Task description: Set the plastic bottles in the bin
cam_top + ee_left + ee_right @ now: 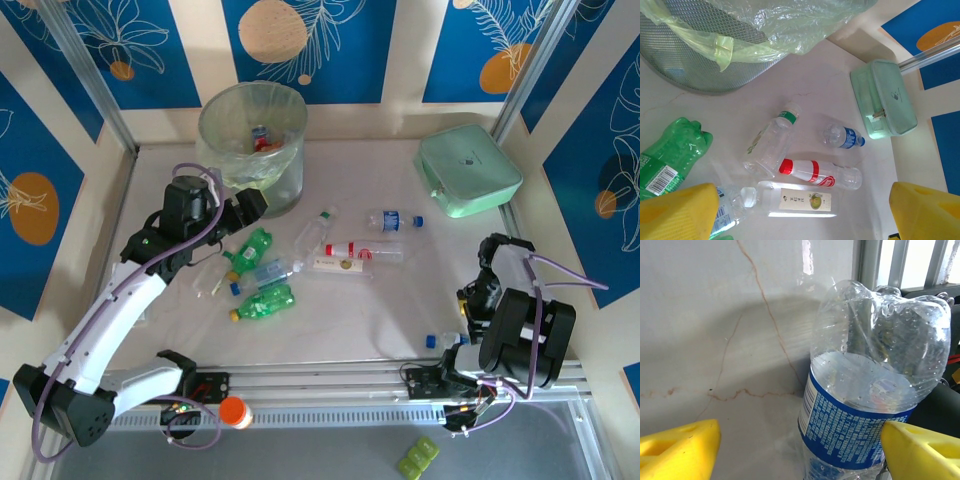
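Observation:
The bin (252, 140), lined with a pale green bag, stands at the back left and has bottles inside. My left gripper (248, 206) hovers beside it, open (800, 215), above a clear bottle with a pale label (800, 199). Nearby lie a red-capped bottle (820, 174), a green-capped clear bottle (771, 145), a blue-labelled bottle (844, 137) and green bottles (250, 248) (265, 302). My right gripper (468, 318) is open (800, 450) around a clear blue-labelled bottle (865, 405). Its right finger (920, 450) touches the label, and the left finger (677, 447) stands well apart.
A mint-green rounded case (467, 170) sits at the back right. Metal rails (330, 378) run along the near edge, close to the right gripper's bottle. Walls with blue panels enclose the table on three sides.

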`<state>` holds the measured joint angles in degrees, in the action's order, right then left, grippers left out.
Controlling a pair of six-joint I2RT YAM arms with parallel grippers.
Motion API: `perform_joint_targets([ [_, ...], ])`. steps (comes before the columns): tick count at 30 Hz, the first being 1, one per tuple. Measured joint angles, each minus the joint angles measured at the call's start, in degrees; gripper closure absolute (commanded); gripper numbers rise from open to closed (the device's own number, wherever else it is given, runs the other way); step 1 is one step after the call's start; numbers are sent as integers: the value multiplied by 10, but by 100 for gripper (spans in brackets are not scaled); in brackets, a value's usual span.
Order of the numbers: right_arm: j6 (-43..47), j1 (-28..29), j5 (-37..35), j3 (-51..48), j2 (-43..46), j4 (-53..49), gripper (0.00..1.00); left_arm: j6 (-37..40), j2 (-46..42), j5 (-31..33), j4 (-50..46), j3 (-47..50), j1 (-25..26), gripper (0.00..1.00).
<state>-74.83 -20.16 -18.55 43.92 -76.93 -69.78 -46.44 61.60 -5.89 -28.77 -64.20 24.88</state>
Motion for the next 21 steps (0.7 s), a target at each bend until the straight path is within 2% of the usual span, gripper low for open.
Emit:
perform_joint_targets([
  [10, 24, 0, -5, -9, -38, -14, 19, 0, -1, 5, -1, 4, 0, 11],
  [18, 24, 32, -12, -13, -68, -25, 29, 0, -5, 11, -3, 4, 0, 12],
  [21, 19, 43, 3, -23, -79, -26, 39, 0, -5, 11, -3, 4, 0, 12],
])
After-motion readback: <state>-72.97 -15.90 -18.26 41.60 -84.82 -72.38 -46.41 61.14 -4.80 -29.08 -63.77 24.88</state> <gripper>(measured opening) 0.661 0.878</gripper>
